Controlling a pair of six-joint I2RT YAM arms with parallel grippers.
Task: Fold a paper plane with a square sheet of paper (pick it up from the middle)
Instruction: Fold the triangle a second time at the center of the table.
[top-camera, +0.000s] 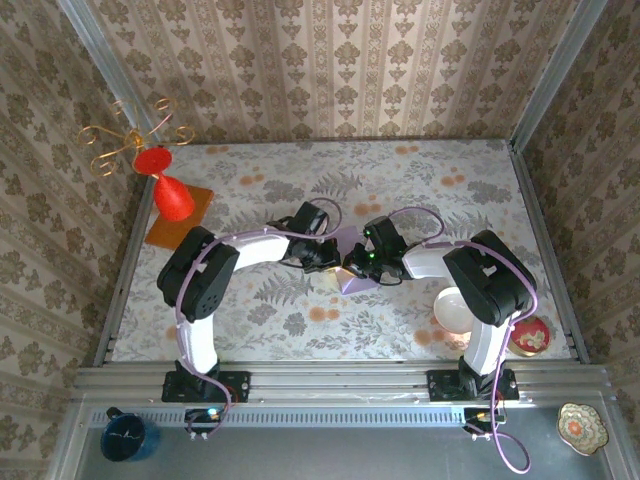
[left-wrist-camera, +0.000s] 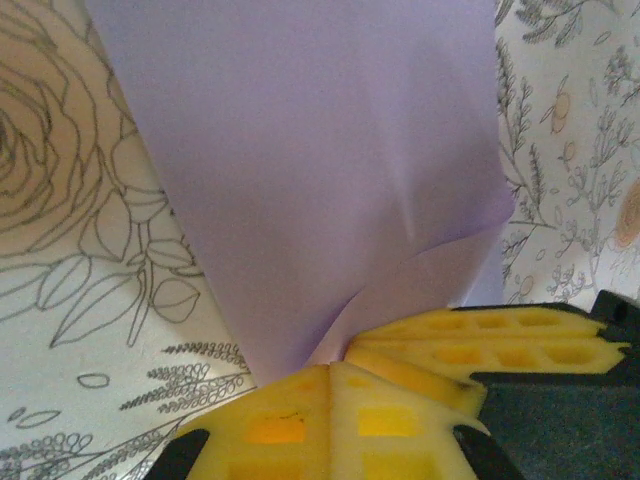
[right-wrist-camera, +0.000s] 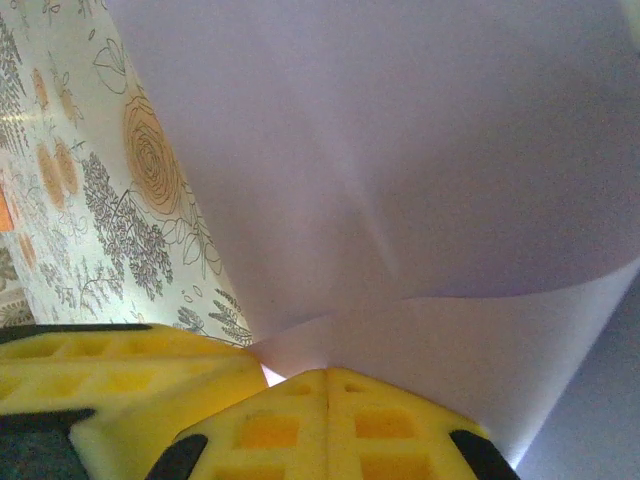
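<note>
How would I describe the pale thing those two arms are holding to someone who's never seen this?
Find the middle of the flower-patterned table, where the two arms meet. The left gripper and right gripper are both shut on a square sheet of paper there. It is plain pale lilac, unlike the busy floral pattern around it.

in the top view the square sheet of paper (top-camera: 356, 281) lies mostly hidden under the left gripper (top-camera: 337, 262) and right gripper (top-camera: 353, 265), so its outline is unclear. at both wrists the pinched sheet runs off the top edge, and the yellow fingers (left-wrist-camera: 330, 420) are cut by the bottom edge. the right arm (top-camera: 490, 285) covers part of the white bowl (top-camera: 448, 312) and the red dish (top-camera: 535, 338).
</note>
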